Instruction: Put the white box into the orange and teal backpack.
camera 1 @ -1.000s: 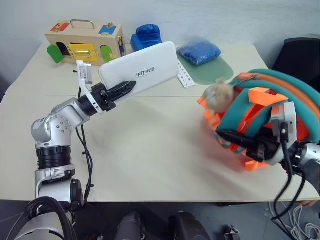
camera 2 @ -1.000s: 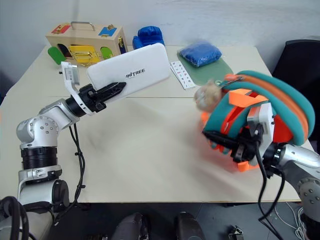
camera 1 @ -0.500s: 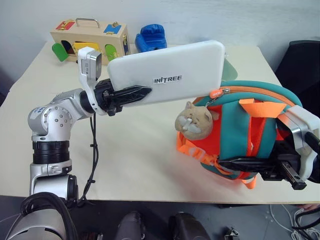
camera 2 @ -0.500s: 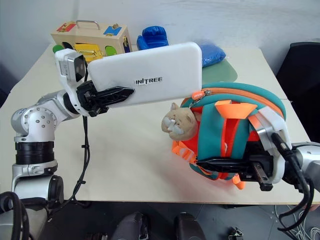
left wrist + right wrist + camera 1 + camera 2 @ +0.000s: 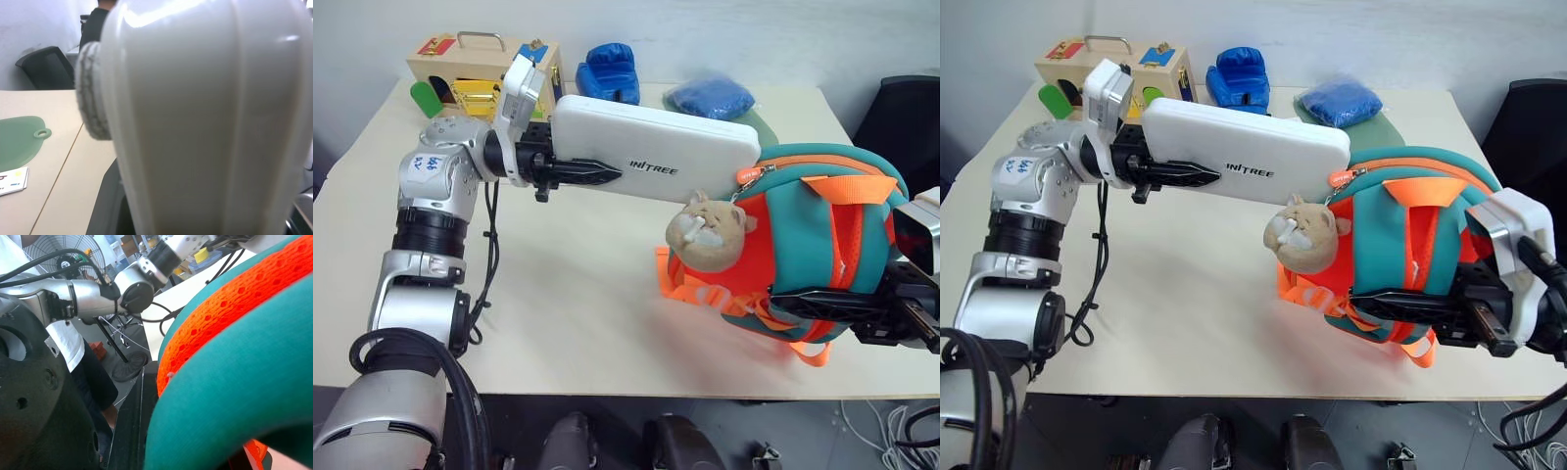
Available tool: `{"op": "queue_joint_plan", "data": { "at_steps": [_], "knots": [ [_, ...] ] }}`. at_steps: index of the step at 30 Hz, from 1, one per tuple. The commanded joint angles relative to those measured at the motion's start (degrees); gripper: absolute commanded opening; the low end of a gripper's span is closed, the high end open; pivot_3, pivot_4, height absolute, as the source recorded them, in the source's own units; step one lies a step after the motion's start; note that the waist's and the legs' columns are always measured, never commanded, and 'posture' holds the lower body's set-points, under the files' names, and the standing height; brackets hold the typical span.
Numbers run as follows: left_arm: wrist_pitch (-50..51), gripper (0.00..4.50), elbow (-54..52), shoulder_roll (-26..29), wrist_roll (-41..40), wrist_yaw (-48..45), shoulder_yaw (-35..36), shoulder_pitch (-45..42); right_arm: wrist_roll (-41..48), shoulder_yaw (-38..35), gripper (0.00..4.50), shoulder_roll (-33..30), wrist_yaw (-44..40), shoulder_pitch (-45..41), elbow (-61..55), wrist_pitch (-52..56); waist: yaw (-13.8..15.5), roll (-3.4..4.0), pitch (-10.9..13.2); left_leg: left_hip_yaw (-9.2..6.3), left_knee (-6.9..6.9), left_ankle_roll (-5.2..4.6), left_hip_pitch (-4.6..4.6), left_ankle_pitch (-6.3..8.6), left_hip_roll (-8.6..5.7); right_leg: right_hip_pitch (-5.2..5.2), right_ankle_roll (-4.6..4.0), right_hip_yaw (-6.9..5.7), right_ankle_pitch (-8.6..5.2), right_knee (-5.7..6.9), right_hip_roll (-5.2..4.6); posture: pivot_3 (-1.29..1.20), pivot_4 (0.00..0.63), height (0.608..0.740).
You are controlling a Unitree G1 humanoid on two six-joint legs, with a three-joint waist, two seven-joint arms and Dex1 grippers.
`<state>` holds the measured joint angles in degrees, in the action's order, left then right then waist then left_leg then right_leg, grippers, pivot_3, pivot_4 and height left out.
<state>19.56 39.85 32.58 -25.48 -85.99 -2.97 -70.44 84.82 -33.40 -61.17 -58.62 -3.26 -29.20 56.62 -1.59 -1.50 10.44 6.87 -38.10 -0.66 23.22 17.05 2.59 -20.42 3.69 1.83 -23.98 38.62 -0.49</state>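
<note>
One long axis governs the insertion: the white box, clamped in the left gripper, points endwise at the backpack, itself clamped by the right gripper.

On my table, a wooden box with coloured doors and a metal handle stands at the far left corner. Just beside it along the far edge sits a blue glove. Further along that edge a blue pouch lies on a green mat. A black chair stands past the right edge.
</note>
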Motion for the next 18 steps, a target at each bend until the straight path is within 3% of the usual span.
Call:
{"op": "queue_joint_plan", "data": {
  "at_steps": [1, 8, 13, 18],
  "knots": [
    [0.27, 1.33, 2.36, 0.65, -0.45, -3.83, 2.20, -3.46, 2.37, -3.62, 0.02, 0.05, 0.59, 1.25, -2.62, -0.29, 0.00, -0.02, 0.04, 0.00, -0.08, -0.01, 0.19, -0.01, 0.00, -0.23, 0.00, 0.01, 0.00, 0.19, 0.00, 0.00, 0.150, 0.740],
    [-3.09, 1.33, -0.08, -1.99, 1.73, -5.32, -1.25, 0.90, 4.33, -4.84, 0.02, 0.23, 2.91, 2.59, -4.23, -1.16, 0.00, -0.02, 0.04, -0.03, -0.21, -0.06, 0.08, -0.04, -0.01, -0.15, 0.00, 0.01, 0.00, 0.35, -0.04, 0.00, 0.150, 0.740],
    [-5.77, 1.33, -2.88, -6.71, 3.77, -6.12, -5.73, 2.18, 4.30, -2.57, 0.02, -0.32, 5.36, -0.99, -2.95, -2.15, 0.29, -0.04, 0.05, -0.13, -0.33, -0.09, 0.15, -0.05, -0.03, -0.15, 0.00, 0.00, 0.00, 0.37, -0.06, 0.00, 0.150, 0.740],
    [-9.03, 1.33, 0.78, -14.87, 7.07, -1.62, -8.35, -0.84, 1.45, 1.14, 0.02, 0.57, 5.65, -3.94, -3.77, -3.01, 0.14, -0.04, 0.05, -0.14, -0.32, -0.09, 0.18, -0.05, -0.06, -0.17, 0.00, 0.01, 0.00, 0.37, -0.04, 0.00, 0.150, 0.740]
  ]
}}
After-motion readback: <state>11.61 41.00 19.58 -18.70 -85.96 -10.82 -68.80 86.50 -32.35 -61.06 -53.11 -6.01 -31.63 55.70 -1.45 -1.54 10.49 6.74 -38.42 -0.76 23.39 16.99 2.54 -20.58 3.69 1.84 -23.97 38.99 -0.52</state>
